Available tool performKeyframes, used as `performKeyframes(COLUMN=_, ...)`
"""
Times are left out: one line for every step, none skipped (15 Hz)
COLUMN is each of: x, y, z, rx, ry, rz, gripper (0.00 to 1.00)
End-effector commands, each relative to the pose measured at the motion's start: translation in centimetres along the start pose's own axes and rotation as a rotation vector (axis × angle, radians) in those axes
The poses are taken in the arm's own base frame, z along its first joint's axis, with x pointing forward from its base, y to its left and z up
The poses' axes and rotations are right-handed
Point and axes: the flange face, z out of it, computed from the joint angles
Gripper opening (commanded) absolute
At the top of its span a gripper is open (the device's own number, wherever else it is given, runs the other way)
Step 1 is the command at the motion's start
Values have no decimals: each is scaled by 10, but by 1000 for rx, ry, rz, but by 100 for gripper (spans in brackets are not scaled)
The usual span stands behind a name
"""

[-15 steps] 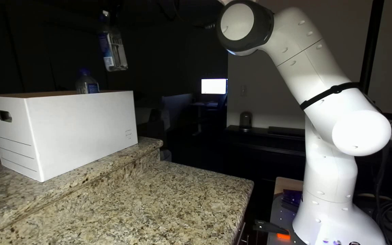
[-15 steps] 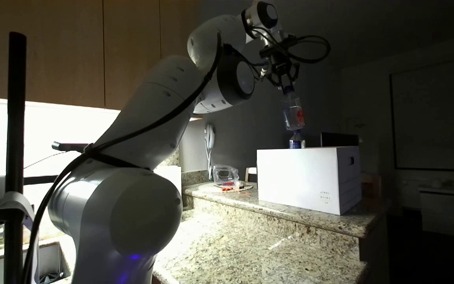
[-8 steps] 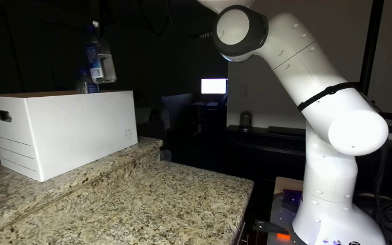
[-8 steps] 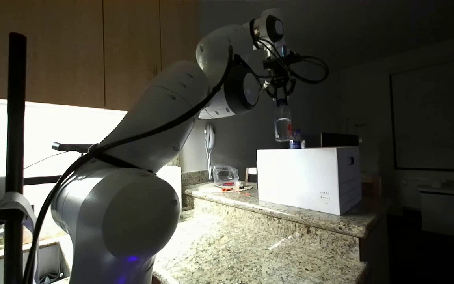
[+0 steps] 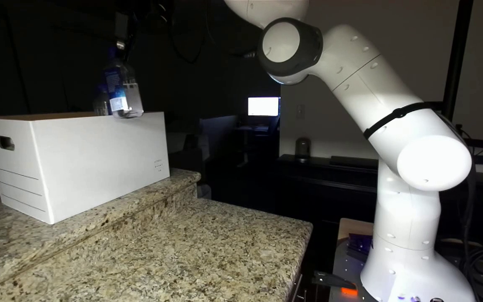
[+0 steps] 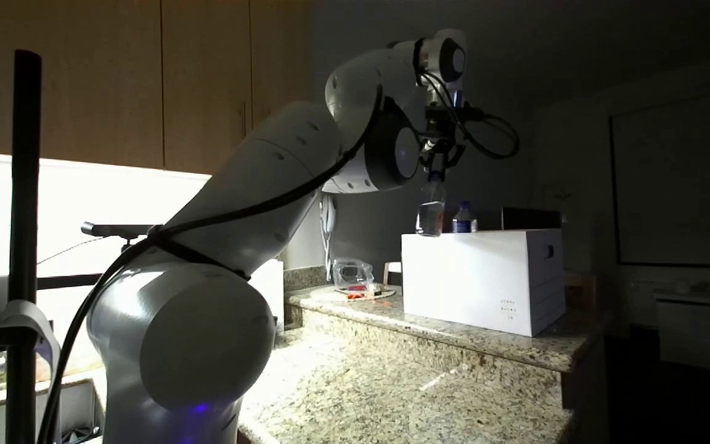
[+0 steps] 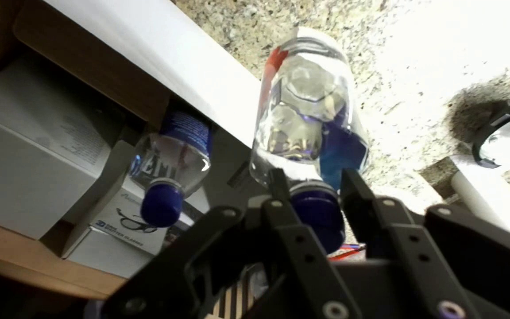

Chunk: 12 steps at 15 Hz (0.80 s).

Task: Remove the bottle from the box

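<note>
White box (image 5: 99, 163) sits on your raised granite counter (image 5: 27, 239), three short rows of print low on its long side, too small to read. Your gripper (image 7: 314, 181) is clamped on a bottle (image 7: 306, 106), around the neck by its blue cap. That bottle hangs outside the box, just beside the long wall, base overlapping the rim in both exterior views; touching or apart, you can't tell. Its label (image 5: 113, 79) shows you blue with a white patch, red on another face, wording not legible. Second bottle (image 7: 175, 150), inside the box, pokes its blue cap above the rim; blue label, fine white text, unreadable. Next to it in the box you get a small carton (image 7: 122, 221) printed "SHUTTER GLASSES" with a glasses picture, plus a larger white carton (image 7: 33, 168), faint print.
</note>
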Motion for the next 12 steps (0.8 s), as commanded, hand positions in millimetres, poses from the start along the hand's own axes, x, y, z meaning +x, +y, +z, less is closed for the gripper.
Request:
performKeyframes(x=3, y=-15, z=9, rx=110, ry=-5, rz=-113, gripper=16)
performKeyframes(x=6, y=-21, z=14, rx=129, ry=-12, rz=-140, gripper=16)
performKeyframes(x=10, y=-27, z=20, rx=151, ry=-17, rz=-174, gripper=15)
performKeyframes(x=14, y=-33, z=25, rx=168, ry=-21, rz=-204, gripper=15)
performKeyframes(x=17, y=-39, z=30, rx=185, ry=-22, rz=-240, gripper=15)
performKeyframes(x=22, y=-46, z=35, rx=199, ry=-23, rz=-271, gripper=15)
performKeyframes(x=26, y=-52, z=39, rx=210, ry=-19, rz=-306, gripper=15)
performKeyframes(x=30, y=-59, z=42, rx=223, ry=-14, rz=-342, gripper=15)
performKeyframes(x=36, y=-68, z=46, rx=228, ry=-12, rz=-378, gripper=15)
performKeyframes(x=40, y=-76, z=48, rx=234, ry=-2, rz=-423, gripper=15)
performKeyframes(x=46, y=-87, z=48, rx=242, ry=10, rz=-478, gripper=15)
performKeyframes(x=49, y=-95, z=48, rx=247, ry=21, rz=-523, gripper=15)
